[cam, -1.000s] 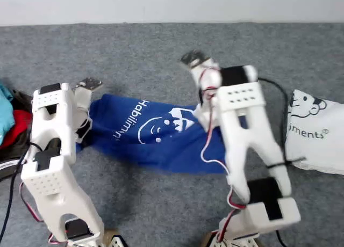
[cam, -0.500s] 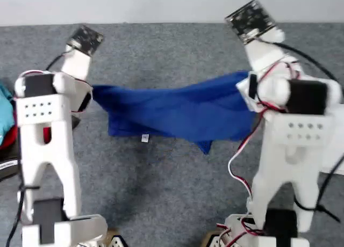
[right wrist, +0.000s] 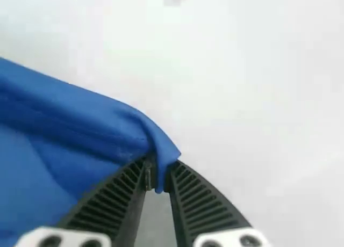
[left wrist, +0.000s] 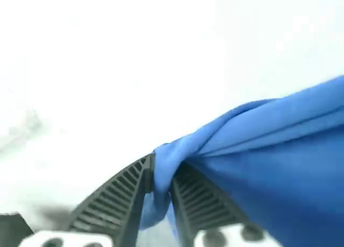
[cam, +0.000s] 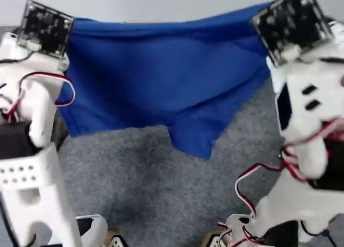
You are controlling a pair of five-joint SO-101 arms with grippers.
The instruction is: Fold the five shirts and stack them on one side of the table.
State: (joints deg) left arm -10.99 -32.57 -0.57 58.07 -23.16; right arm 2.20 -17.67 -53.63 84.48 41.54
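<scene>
— Where do we have the blue fabric shirt?
— Stretched wide between our two arms, raised above the grey felt-covered table. Our left gripper is clamped on one bunched corner, and our right gripper pinches the other.
— And the rest?
— It hangs below both grippers, with a flap drooping near the middle.

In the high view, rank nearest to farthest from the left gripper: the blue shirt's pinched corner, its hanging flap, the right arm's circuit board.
1. Pinched corner of the blue shirt, in the left gripper.
2. Hanging flap, lower middle.
3. Circuit board, right arm, upper right.
</scene>
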